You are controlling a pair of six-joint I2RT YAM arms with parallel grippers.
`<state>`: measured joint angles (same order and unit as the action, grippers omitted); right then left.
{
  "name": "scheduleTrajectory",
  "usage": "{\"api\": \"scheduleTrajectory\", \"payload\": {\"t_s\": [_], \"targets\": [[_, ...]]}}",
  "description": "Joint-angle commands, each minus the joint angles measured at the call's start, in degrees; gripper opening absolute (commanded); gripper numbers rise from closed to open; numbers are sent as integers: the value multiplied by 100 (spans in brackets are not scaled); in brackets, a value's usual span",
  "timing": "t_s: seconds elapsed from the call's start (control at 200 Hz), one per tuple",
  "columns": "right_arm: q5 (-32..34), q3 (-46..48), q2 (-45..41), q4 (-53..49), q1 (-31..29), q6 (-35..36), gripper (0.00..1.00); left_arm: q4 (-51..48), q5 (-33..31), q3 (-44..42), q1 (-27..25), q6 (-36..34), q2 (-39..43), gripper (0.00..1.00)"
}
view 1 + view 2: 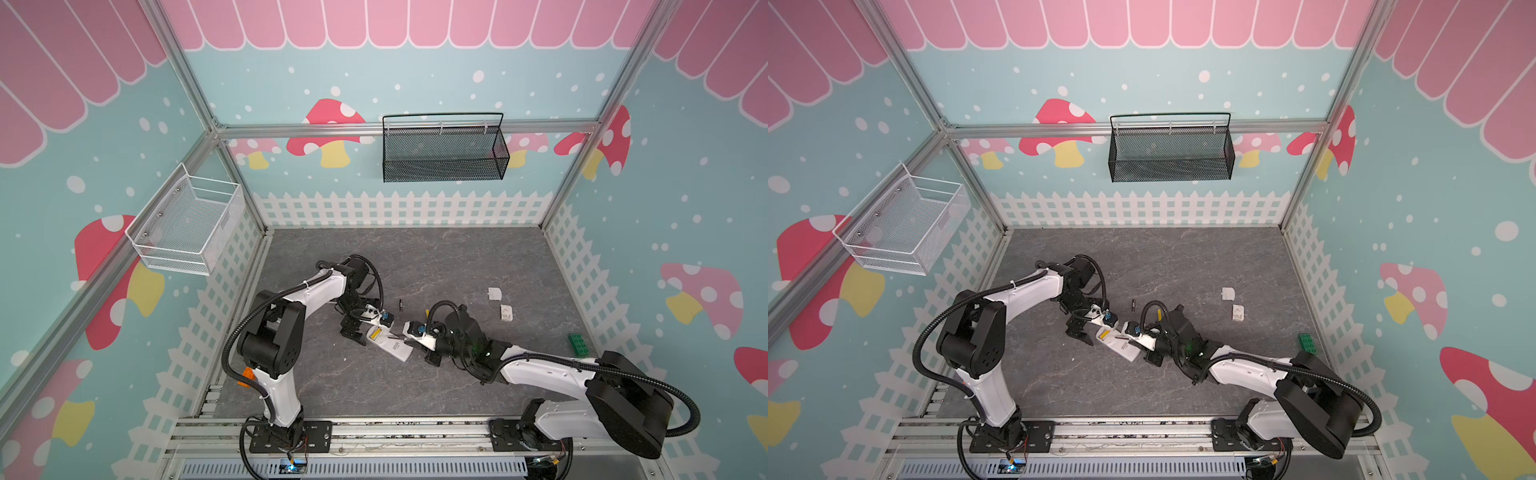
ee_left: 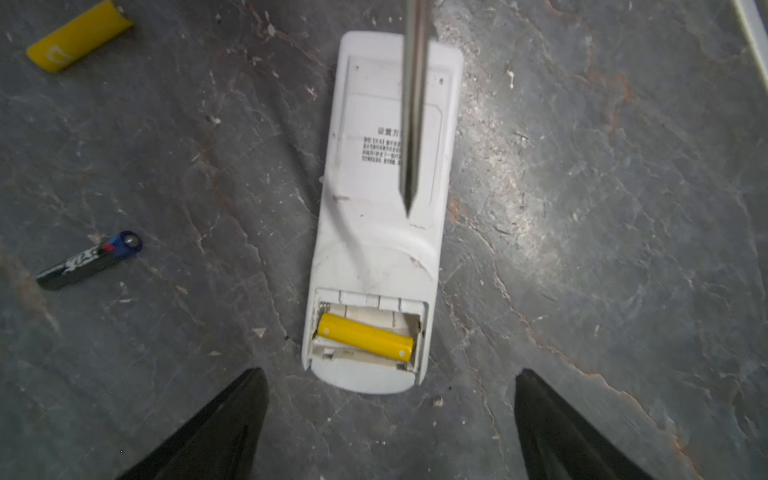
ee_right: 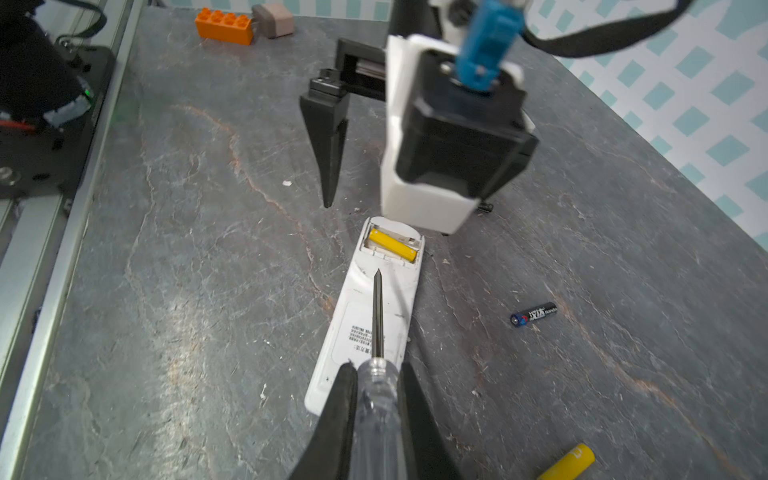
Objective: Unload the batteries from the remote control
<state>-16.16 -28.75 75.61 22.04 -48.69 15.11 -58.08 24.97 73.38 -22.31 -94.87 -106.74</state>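
Remote: the white plastic remote control [image 2: 365, 249] is lying back-up on the grey stone-patterned table [image 2: 582, 208], with its battery bay uncovered at the end nearest the left hand
Battery in the bay: one yellow cylindrical battery [image 2: 365, 341] is sitting askew in the open bay, and the slot beside it is showing bare
Loose batteries: a second yellow battery [image 2: 79, 36] and a black battery with a blue end [image 2: 89, 261] are lying on the table, apart from each other and both off to the same side of the remote control
Left hand: the left hand [image 2: 390, 371] is standing at the bay end with its black fingers spread wide, one to each side of the remote control, gripping nothing
Right hand: the right hand [image 3: 376, 365] is clamping the clear plastic handle of a long screwdriver [image 3: 378, 411] with a dark metal shaft
Screwdriver tip: the shaft is running above the remote control's back, its tip pointing at the bay and stopping short of it; whether it is touching the plastic cannot be told
Elsewhere: an orange toy brick [image 3: 224, 25] is sitting near the left arm's base, and a green toy brick [image 1: 579, 344] is lying by the right wall
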Motion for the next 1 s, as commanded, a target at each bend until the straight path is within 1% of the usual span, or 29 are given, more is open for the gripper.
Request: {"api": "scheduleTrajectory", "payload": {"t_s": [0.0,0.165,0.315,0.325,0.35,0.49,0.565,0.625,0.771,0.886,0.996], "targets": [[69,-1,196,447,-101,1060,0,58,-103,42,-76,-360,-172,93],[178,-227,662,557,-226,1275,0,114,-327,79,-90,-427,-401,91],[309,-416,1026,736,-335,1363,0,188,-425,82,-91,-406,-557,84],[323,-437,1037,739,-339,1363,0,185,-439,80,-202,-404,-565,84],[346,-462,1062,770,-354,1357,0,191,-459,80,-246,-385,-574,82],[479,-458,1208,1063,-377,1321,0,377,-458,-38,-266,-365,-607,79],[552,-547,1295,958,-378,1302,0,425,-475,-35,-283,-278,-629,72],[489,-621,1339,835,-377,1341,0,446,-549,-47,-314,-224,-629,67],[403,-849,1451,389,-391,1438,0,656,-702,-182,-318,-199,-586,59],[419,-1000,1442,185,-414,1511,0,710,-704,-243,-318,-240,-515,55],[521,-1194,1536,-44,-422,1631,0,746,-700,-264,-318,-275,-523,54]]}}
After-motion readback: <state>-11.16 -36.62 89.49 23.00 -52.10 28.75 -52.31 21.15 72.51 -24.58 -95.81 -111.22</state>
